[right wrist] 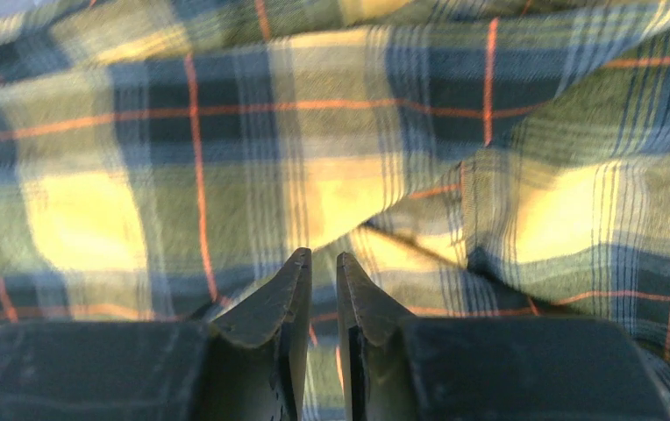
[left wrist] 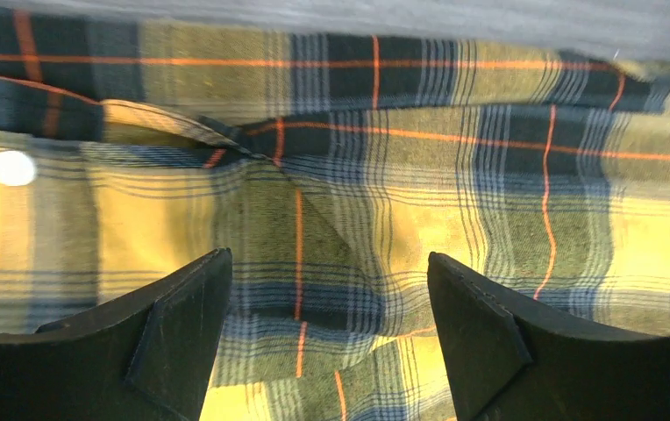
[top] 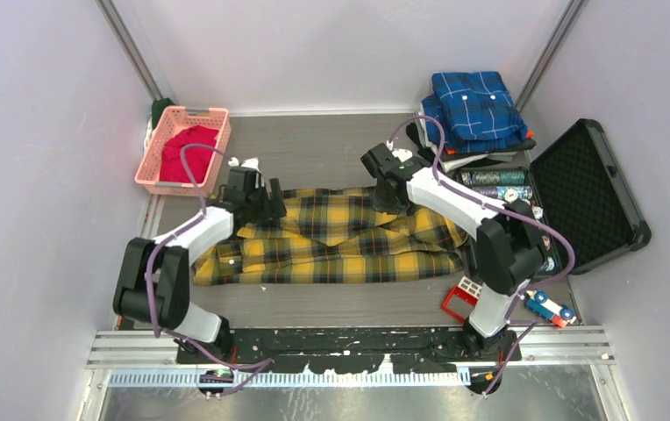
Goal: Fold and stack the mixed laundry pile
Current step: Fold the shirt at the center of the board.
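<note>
I am looking down on a grey table [top: 314, 145] with both arms reaching away from me over a yellow-and-black plaid shirt [top: 340, 241]. The shirt lies spread across the middle of the table, running left to right. Its far edge is folded and rumpled, and thin orange lines run through the check.

The left gripper [top: 270, 200] hangs over the far left part of the shirt. From its wrist camera, the left gripper [left wrist: 327, 263] has its two black fingers [left wrist: 182, 307] wide apart. Nothing lies between them except the cloth below, which shows a crease and one white button [left wrist: 12, 167].

The right gripper [top: 387, 197] is over the far edge of the shirt, right of centre. In its own camera, the right gripper [right wrist: 323, 259] has its fingers [right wrist: 270, 307] drawn almost together, with only a narrow slit between them. They point down at a fold of the plaid. I cannot tell whether they pinch any cloth.

The red T-shirt [top: 187, 153] lies bunched inside a pink basket [top: 167, 123] at the far left corner, well apart from the plaid shirt. At the far right, a folded blue plaid shirt [top: 476, 105] sits on top of a stack. Just right of that, an open black case [top: 590, 193] shows its foam lining. A small toy car [top: 551, 307] lies near the base of the right arm.
</note>
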Controlling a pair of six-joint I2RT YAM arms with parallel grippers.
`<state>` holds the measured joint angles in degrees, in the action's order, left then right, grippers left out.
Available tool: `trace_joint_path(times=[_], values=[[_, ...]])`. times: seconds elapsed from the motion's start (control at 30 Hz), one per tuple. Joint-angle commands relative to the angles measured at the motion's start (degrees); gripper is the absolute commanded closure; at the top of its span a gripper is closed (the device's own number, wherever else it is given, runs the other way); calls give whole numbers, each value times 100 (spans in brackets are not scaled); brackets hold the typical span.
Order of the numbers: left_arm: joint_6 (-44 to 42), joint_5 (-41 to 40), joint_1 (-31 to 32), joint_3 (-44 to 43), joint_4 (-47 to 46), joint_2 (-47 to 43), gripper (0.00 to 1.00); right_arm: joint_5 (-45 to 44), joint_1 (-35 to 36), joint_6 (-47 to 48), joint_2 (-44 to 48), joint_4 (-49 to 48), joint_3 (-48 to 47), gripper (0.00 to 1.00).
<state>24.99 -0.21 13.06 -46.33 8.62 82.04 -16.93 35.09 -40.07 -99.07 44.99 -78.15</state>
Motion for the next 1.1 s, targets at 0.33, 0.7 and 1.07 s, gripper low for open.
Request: trace_joint_path(times=[0.33, 0.7, 1.07], values=[[-78, -1279, 135, -1092, 1146, 1526, 12, -162, -304, -1765, -2635, 498, -1669, 77], [802, -937, 136, -465, 1847, 1239, 12, 473, -625, -1342, -4462, 717, -4238, 77], [1600, 300, 478, 532, 2070, 137, 19, 2071, -588, -1104, -5997, 40, -6652, 71]])
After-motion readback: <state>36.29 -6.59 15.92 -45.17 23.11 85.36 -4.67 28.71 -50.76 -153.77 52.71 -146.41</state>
